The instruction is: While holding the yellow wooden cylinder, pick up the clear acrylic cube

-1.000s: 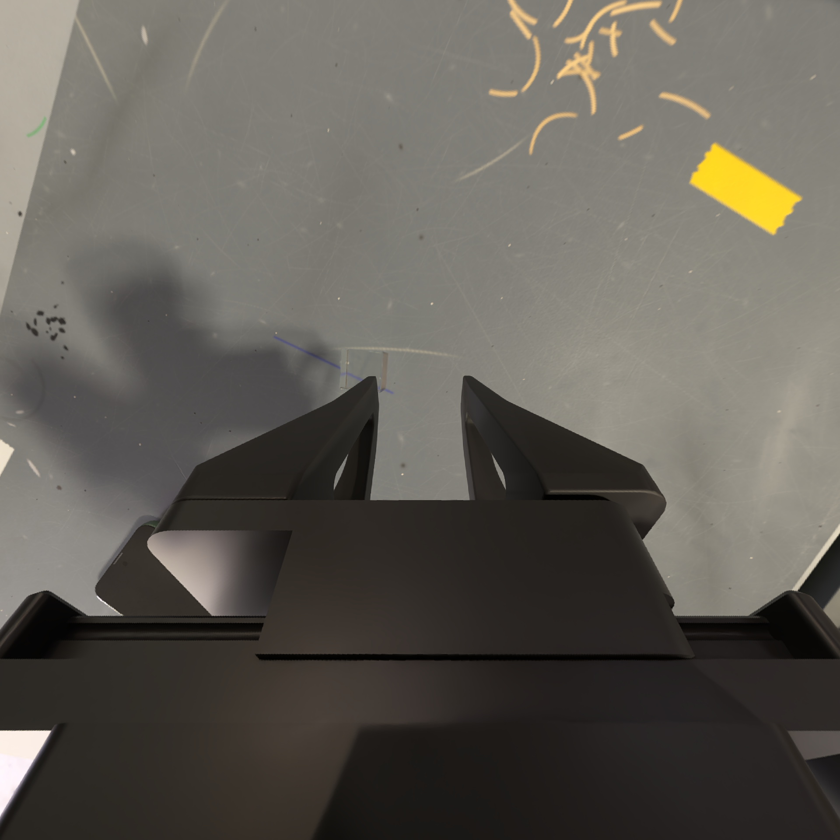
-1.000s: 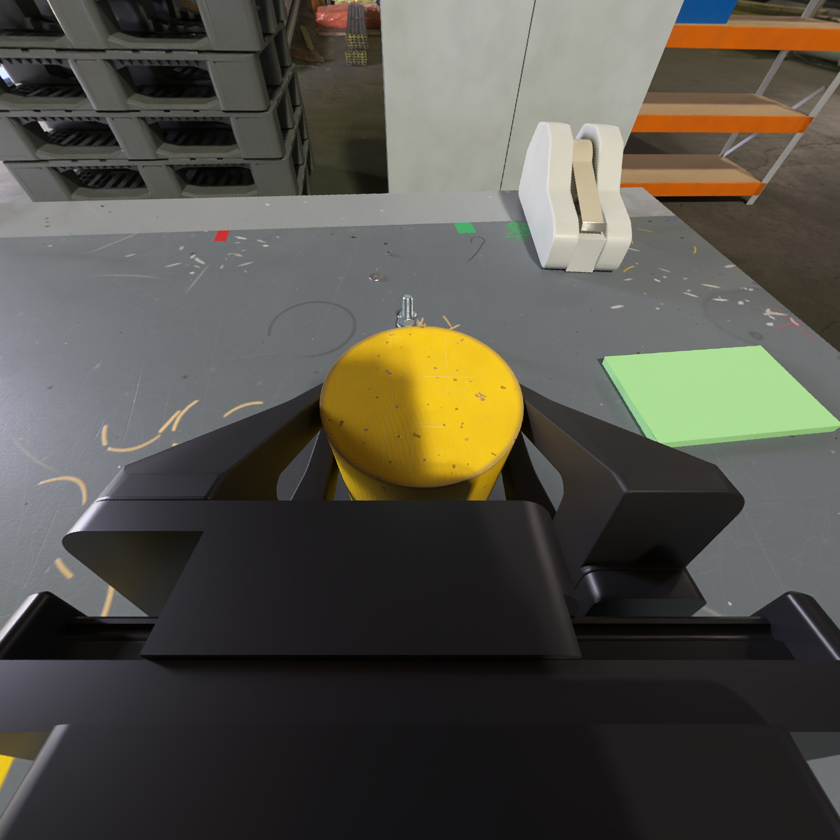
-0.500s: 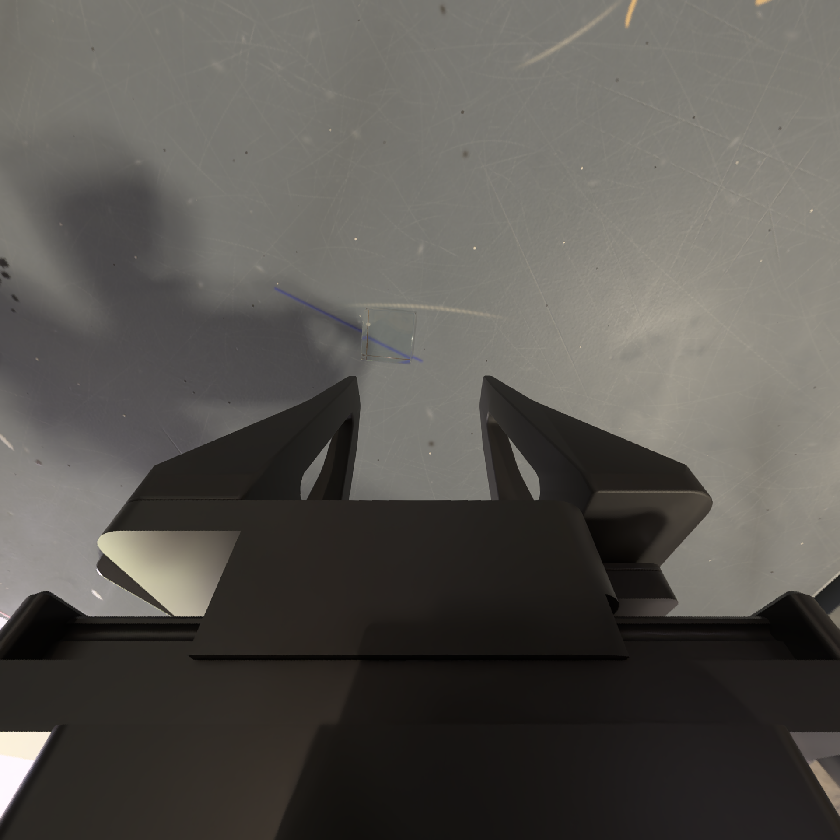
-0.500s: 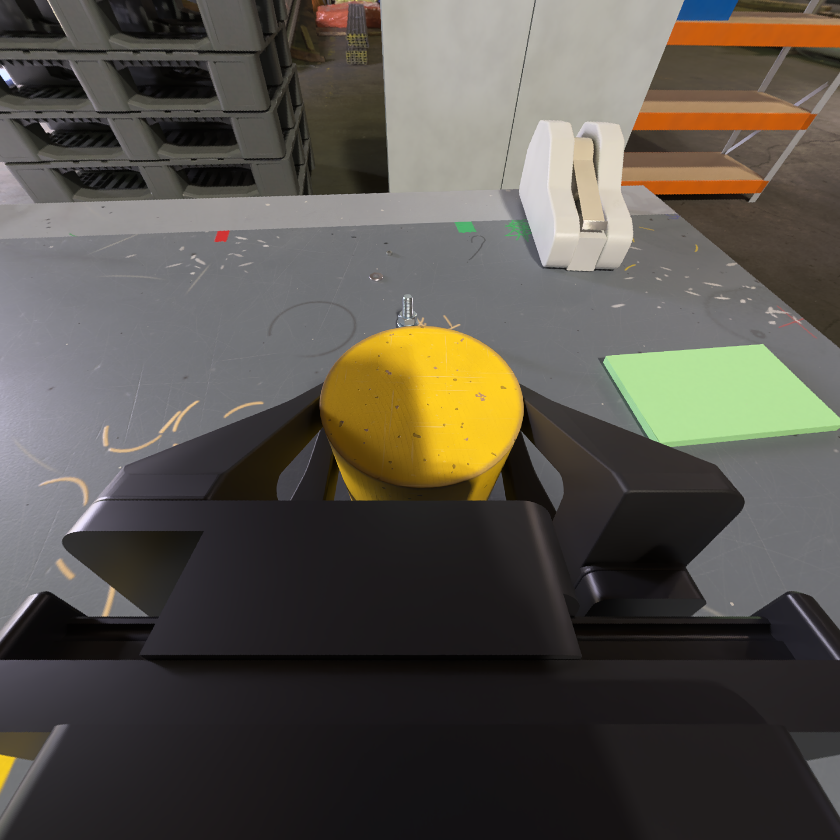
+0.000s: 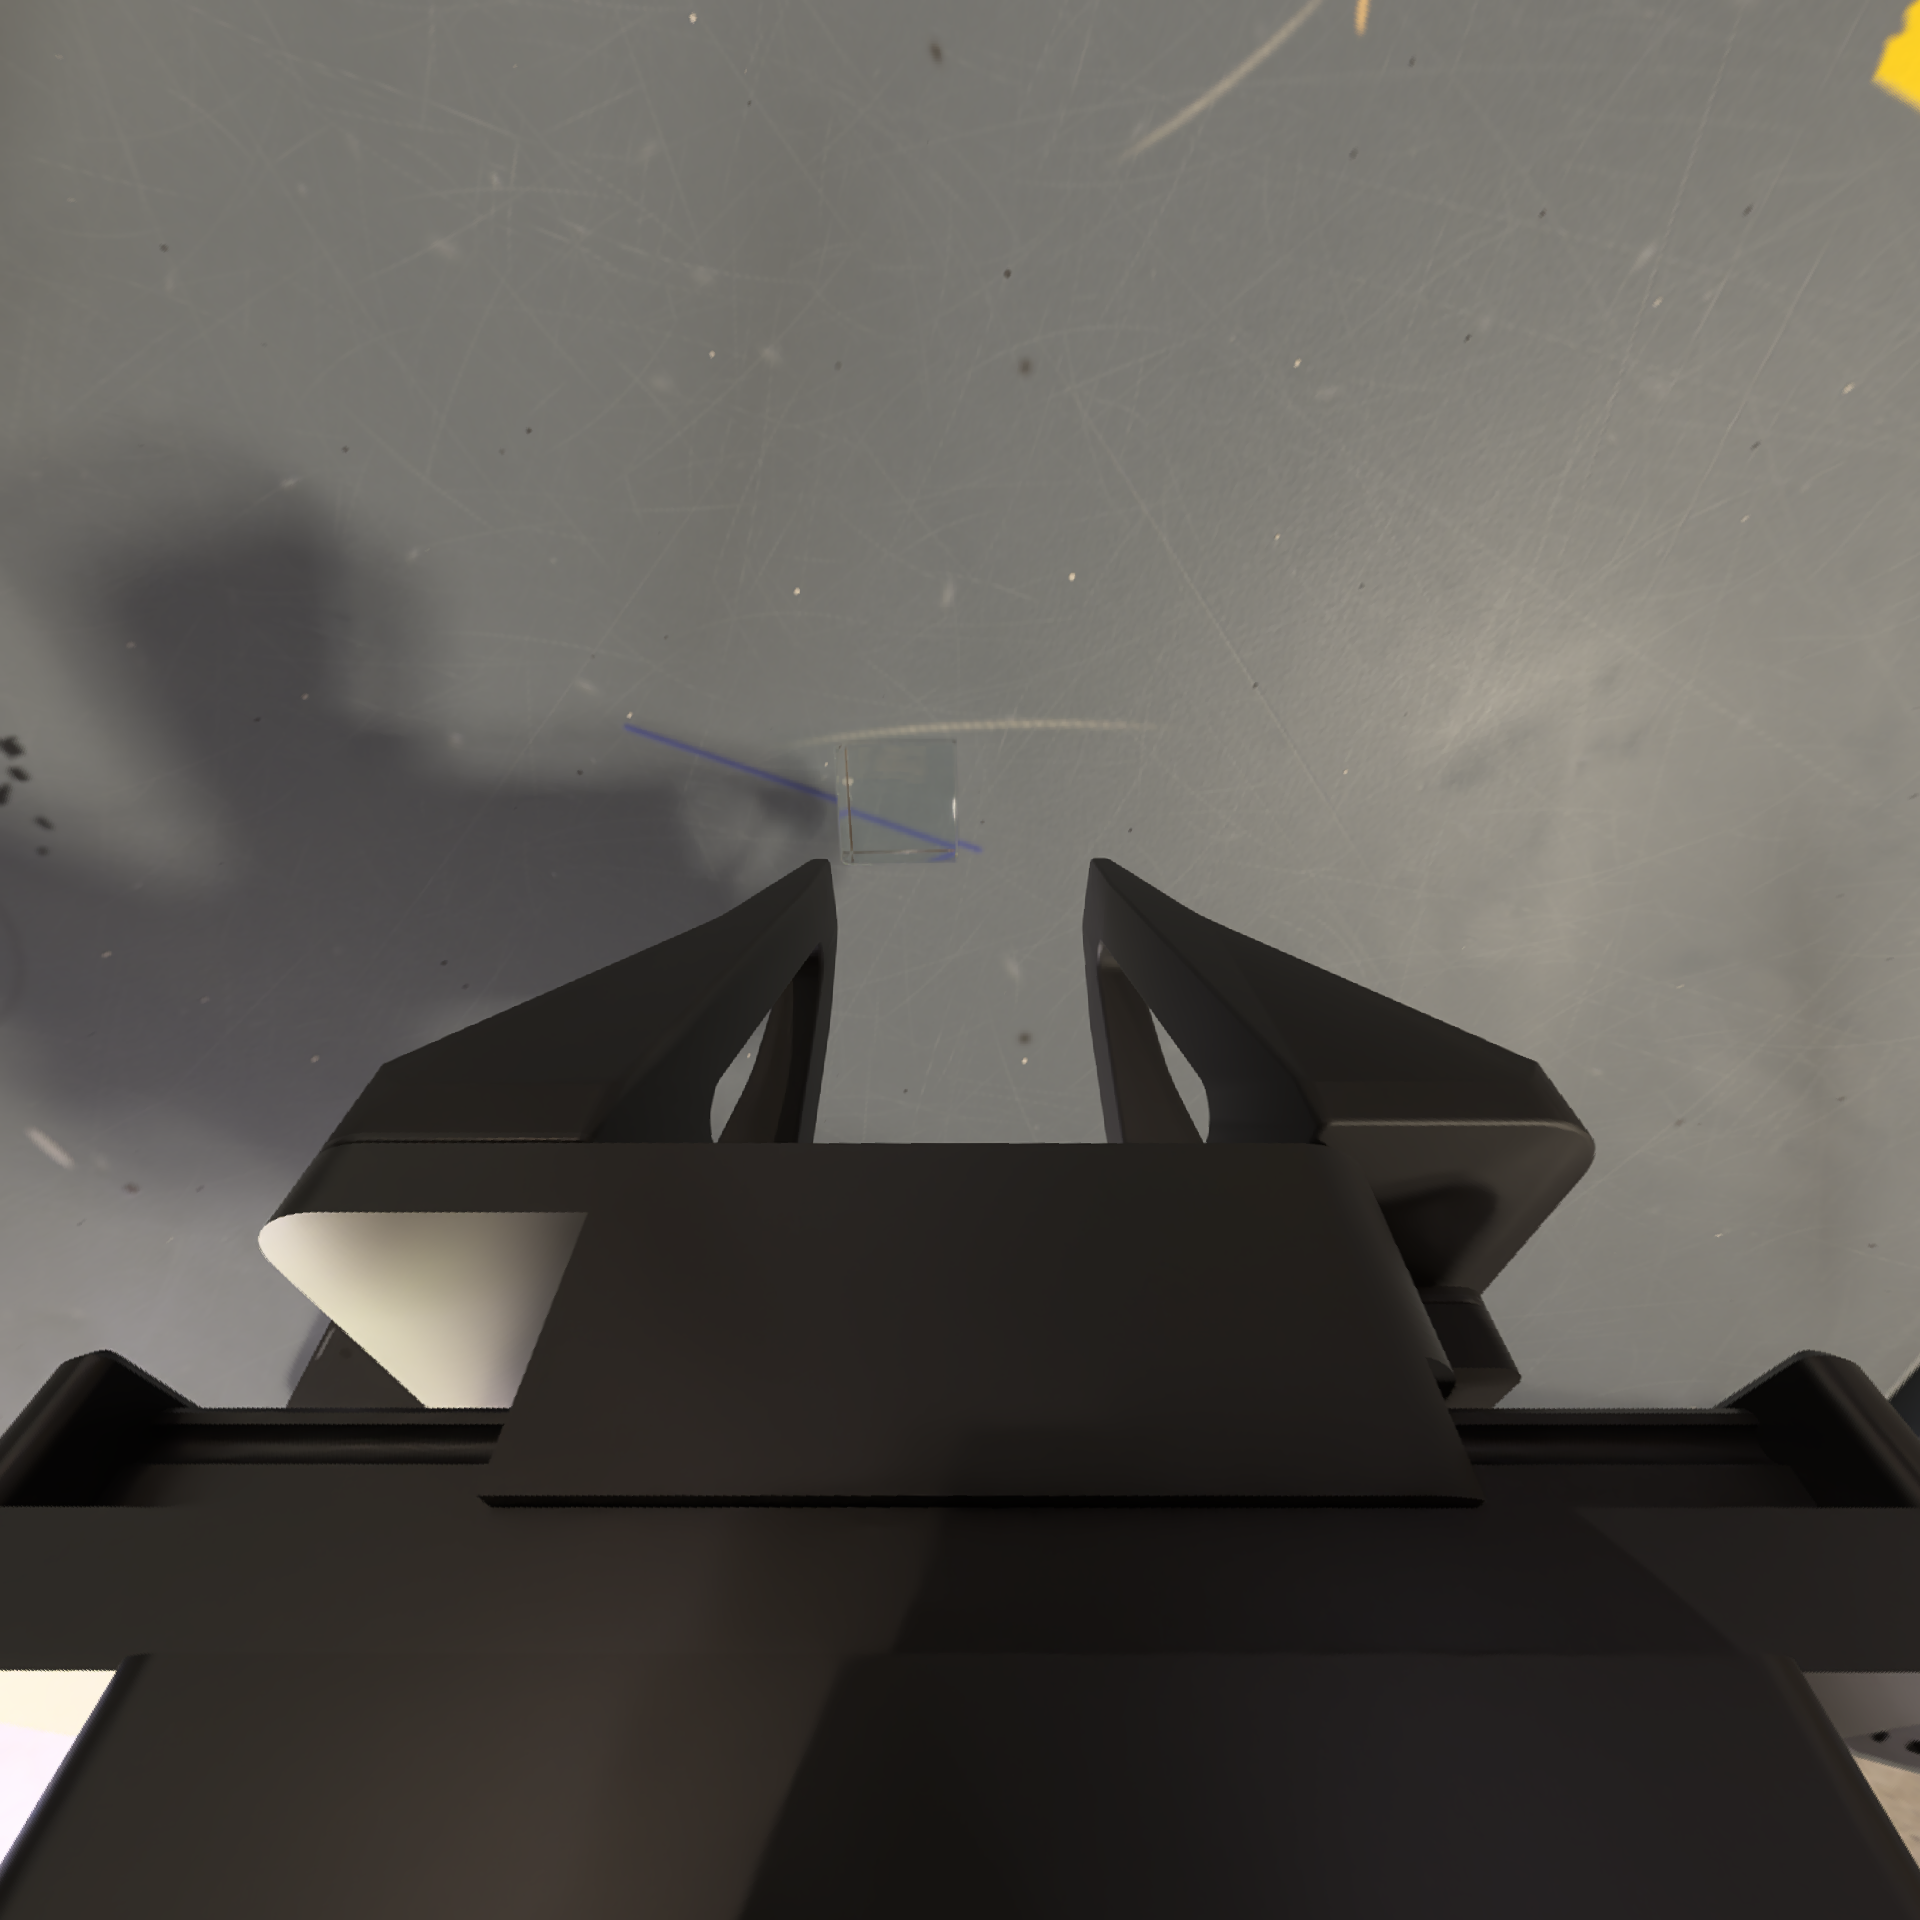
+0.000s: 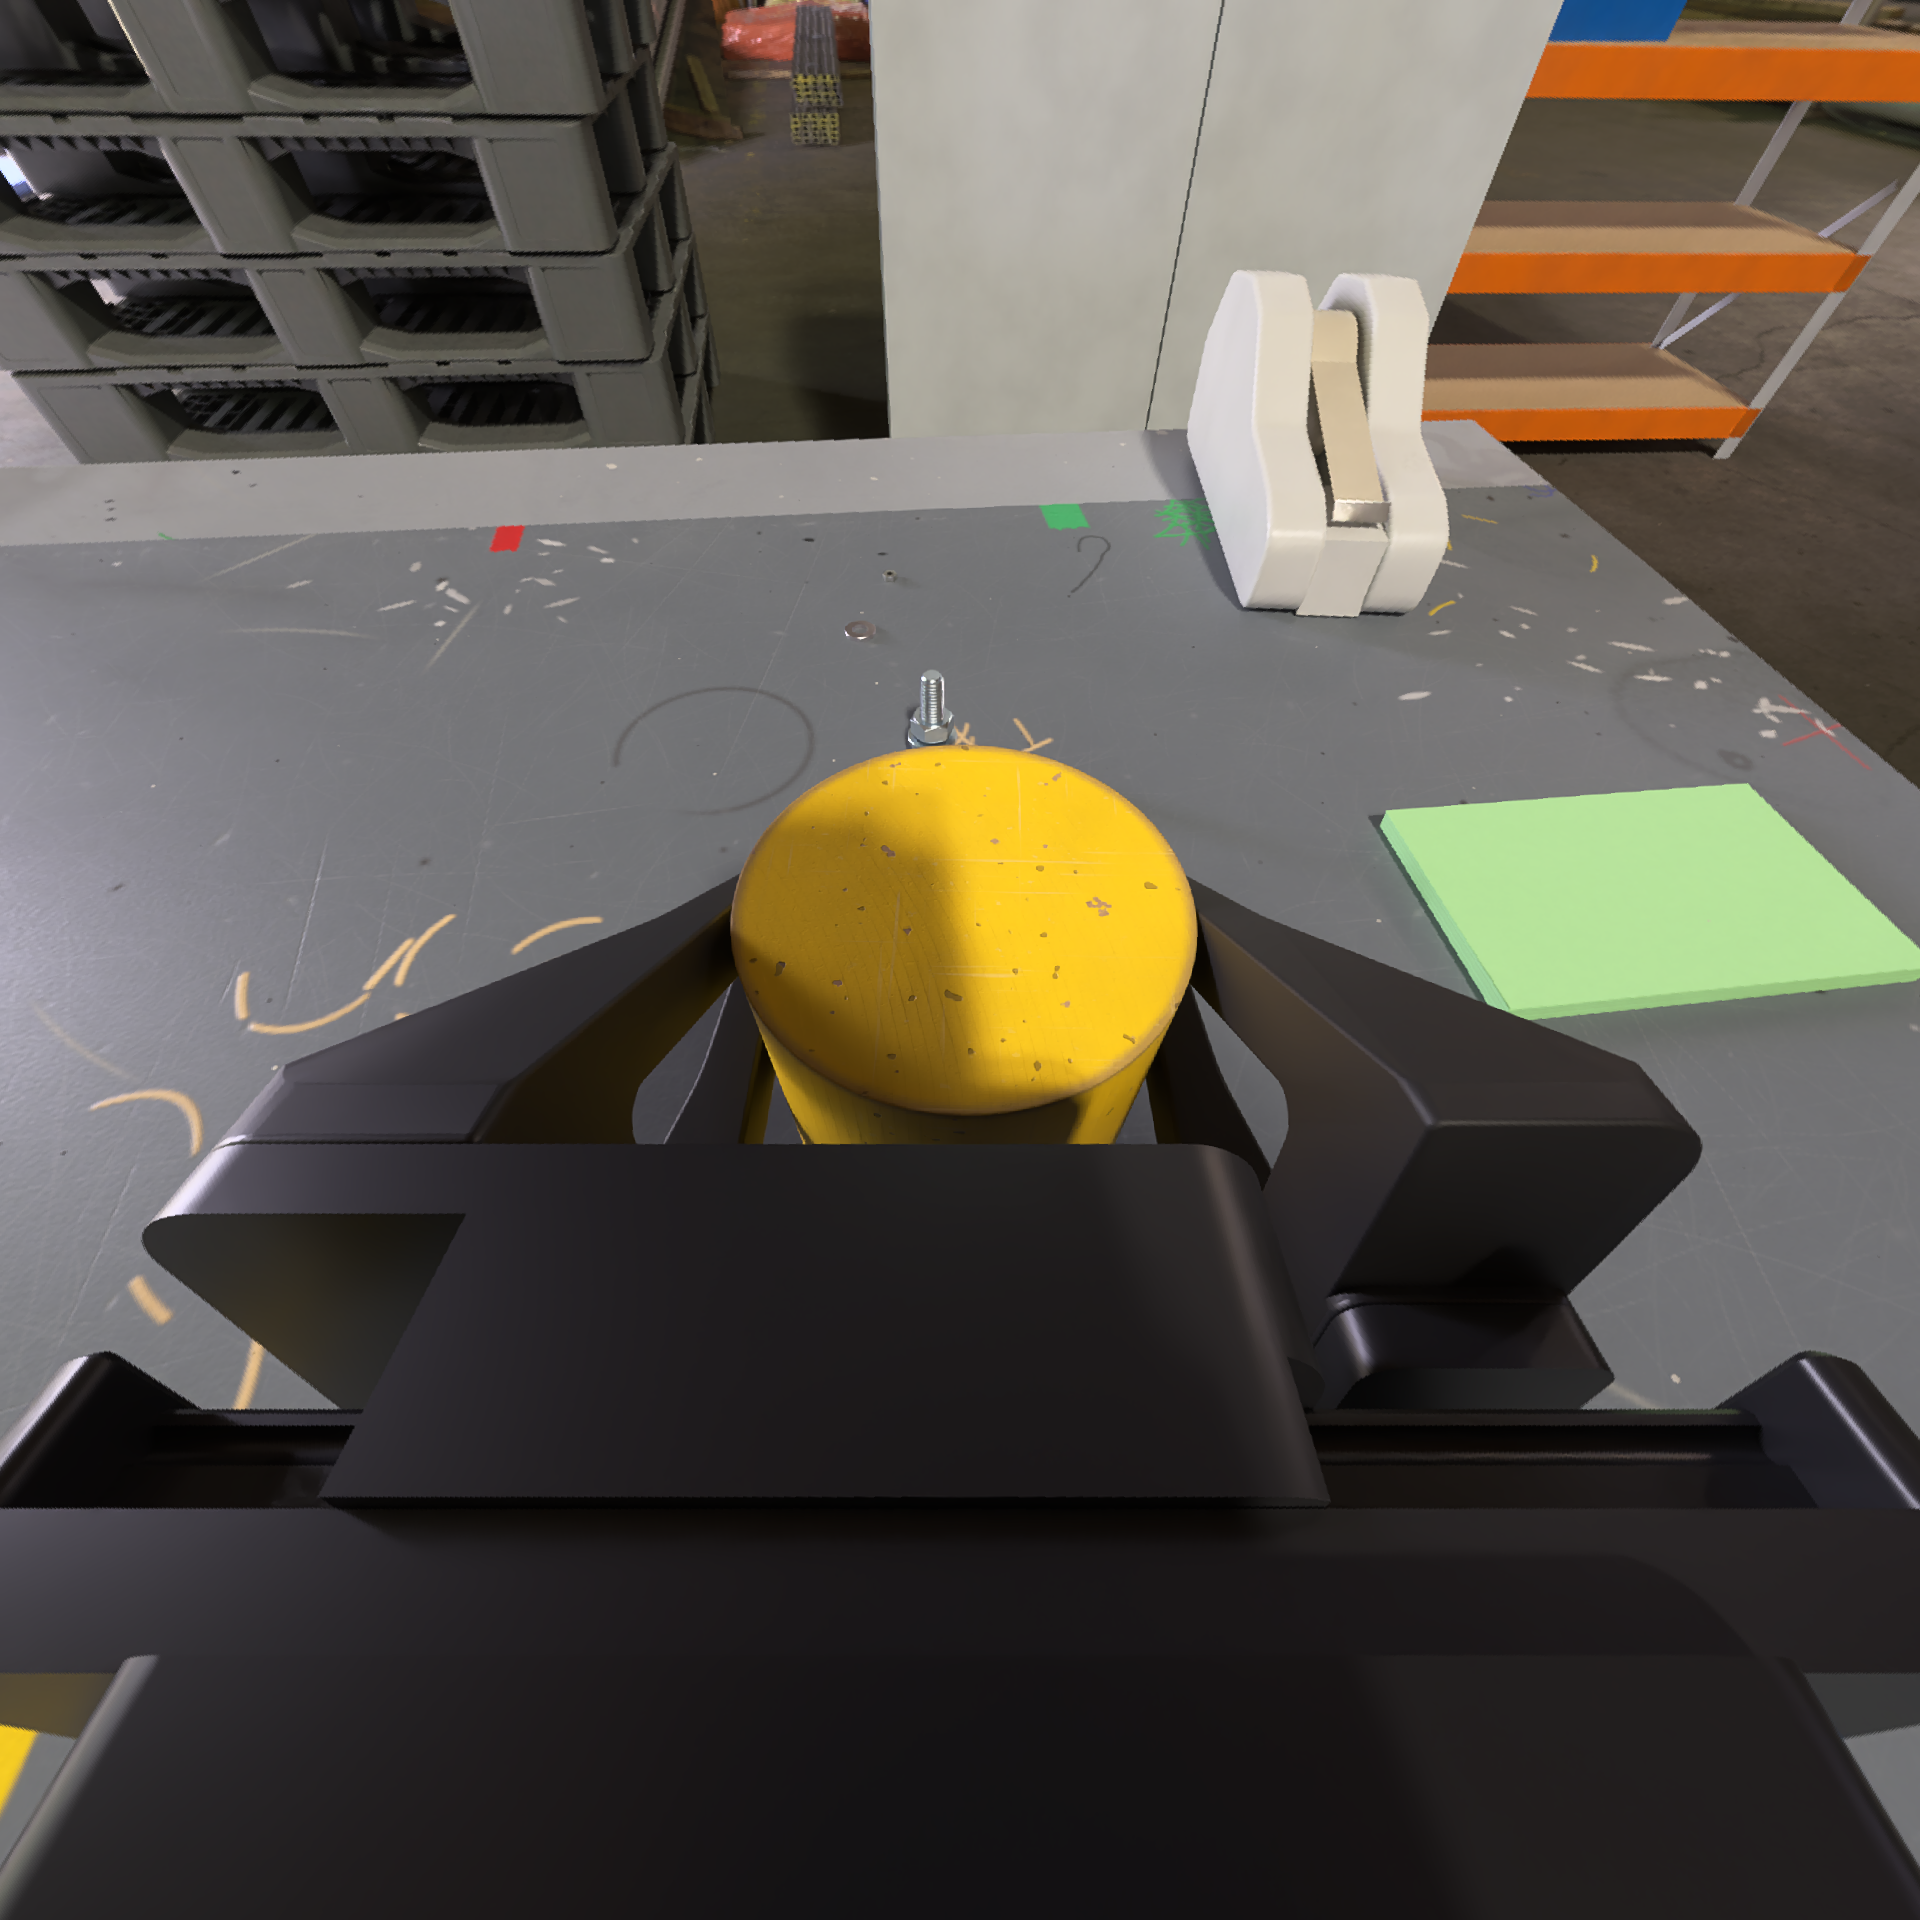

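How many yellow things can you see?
3. The yellow cylinder is gripped in the right gripper. A yellow scrap lies at the table's top right edge in the left wrist view. Another yellow bit peeks out bottom left in the right wrist view.

Yellow cylinder (image 6: 961, 925) – lower body hidden behind the right gripper (image 6: 964, 997).

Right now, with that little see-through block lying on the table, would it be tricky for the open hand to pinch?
Probably somewhat. The block looks smooth and glassy, so it may slip. Its flat, square faces suggest it won't roll, and it looks stiff. It sits left of centre before the open left hand, so one finger might nudge it first.
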Available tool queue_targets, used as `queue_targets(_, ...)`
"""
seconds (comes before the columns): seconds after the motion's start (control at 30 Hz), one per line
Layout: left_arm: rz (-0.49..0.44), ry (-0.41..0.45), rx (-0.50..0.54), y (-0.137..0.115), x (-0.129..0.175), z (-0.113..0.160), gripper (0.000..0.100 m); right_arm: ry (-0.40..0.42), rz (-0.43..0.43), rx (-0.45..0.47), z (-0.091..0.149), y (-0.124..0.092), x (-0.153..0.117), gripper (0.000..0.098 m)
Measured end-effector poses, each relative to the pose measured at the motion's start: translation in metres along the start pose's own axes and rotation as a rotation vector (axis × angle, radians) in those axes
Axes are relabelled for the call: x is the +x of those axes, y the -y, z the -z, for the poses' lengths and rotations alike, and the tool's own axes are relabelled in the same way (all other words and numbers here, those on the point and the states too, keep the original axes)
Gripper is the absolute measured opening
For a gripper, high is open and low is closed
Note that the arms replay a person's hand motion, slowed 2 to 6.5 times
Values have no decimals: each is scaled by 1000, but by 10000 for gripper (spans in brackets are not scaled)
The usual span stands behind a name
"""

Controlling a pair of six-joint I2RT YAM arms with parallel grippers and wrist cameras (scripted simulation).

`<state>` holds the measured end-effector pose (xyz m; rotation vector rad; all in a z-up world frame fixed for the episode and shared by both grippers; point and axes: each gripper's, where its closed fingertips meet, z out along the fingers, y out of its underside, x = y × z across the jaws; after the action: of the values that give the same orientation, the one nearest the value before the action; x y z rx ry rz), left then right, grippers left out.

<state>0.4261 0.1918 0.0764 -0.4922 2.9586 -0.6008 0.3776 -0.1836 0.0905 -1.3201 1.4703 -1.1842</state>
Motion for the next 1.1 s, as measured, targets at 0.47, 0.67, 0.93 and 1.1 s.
queue_targets(0.47,62,-93,-28,6,-6,-27,482,5,-7,-7,-1,-1,0,549)
queue_targets(0.67,66,-82,-103,-3,-11,-43,480,9,-13,-11,-1,-1,0,549)
queue_targets(0.93,59,-88,-166,-13,-13,-58,295,11,-16,-15,-1,-1,-1,549)
queue_targets(1.1,41,-92,-171,-11,-13,-54,263,12,-16,-15,-1,-1,-1,549)
